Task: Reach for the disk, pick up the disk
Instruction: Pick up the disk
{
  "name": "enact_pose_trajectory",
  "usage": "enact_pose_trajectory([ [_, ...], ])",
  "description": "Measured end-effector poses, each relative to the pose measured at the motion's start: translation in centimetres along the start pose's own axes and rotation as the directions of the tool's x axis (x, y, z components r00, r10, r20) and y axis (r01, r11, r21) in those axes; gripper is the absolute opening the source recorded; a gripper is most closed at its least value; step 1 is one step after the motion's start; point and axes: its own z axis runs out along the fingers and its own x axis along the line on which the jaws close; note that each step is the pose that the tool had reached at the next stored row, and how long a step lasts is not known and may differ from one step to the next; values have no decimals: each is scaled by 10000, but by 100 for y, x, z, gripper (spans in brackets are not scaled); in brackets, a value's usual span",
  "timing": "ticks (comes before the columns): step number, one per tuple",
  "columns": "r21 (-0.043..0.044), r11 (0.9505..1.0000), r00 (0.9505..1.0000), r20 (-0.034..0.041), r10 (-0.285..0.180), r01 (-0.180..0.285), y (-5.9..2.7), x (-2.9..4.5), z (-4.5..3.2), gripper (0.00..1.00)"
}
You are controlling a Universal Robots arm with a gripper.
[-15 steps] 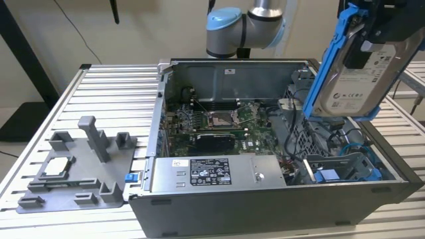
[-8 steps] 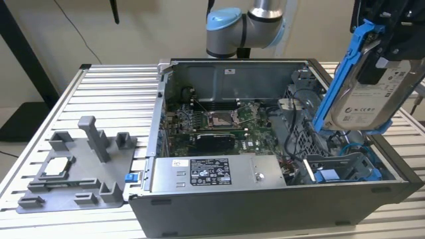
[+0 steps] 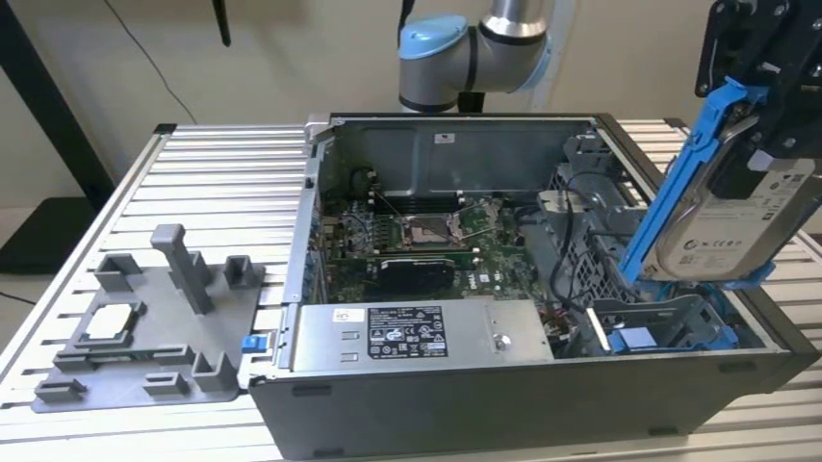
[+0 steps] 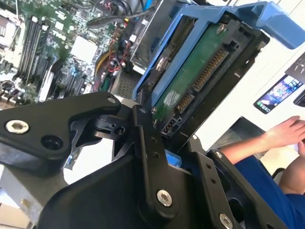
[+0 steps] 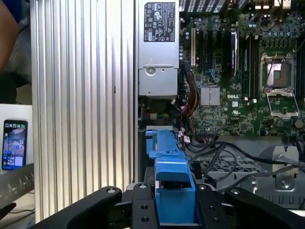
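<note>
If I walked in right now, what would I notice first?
Probably the black claw holding the silver metal disk in its bright blue plastic frame up in the air, above the exterior view's right end of the open grey computer case. Inside the case lies a green circuit board. A grey plastic holder tray sits on the ribbed metal table on the exterior view's left.

Setting: robotics lab or electronics workshop. Evidence: ribbed aluminium surface (image 3: 218, 173); opened desktop computer case (image 3: 514, 385) exposing motherboard (image 3: 424, 241) and power supply (image 3: 418, 337); grey fixture tray (image 3: 141, 337); industrial robot arm (image 3: 475, 48); person's arm (image 4: 281, 136) beside a phone (image 5: 13, 144).
</note>
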Motion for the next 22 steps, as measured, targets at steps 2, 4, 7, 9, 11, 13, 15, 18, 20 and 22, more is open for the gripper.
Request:
enact_pose_trajectory([
  [2,0,10000,10000,0,1,-1,-22,7,36,0],
  [4,0,10000,10000,0,0,0,-42,7,71,0],
  [7,0,10000,10000,-2,2,-2,-57,8,131,0],
  [9,0,10000,10000,-2,2,-2,-60,7,169,0],
  [11,0,10000,10000,-1,0,0,-63,5,211,0],
  [13,-1,10000,10000,-1,0,0,-64,4,241,0],
  [15,0,10000,10000,-2,1,-1,-64,4,242,0],
  [18,0,10000,10000,-1,0,0,-64,3,245,0],
  [20,0,10000,10000,-2,1,-1,-64,3,246,0],
  [22,0,10000,10000,-2,1,-1,-65,3,247,0],
])
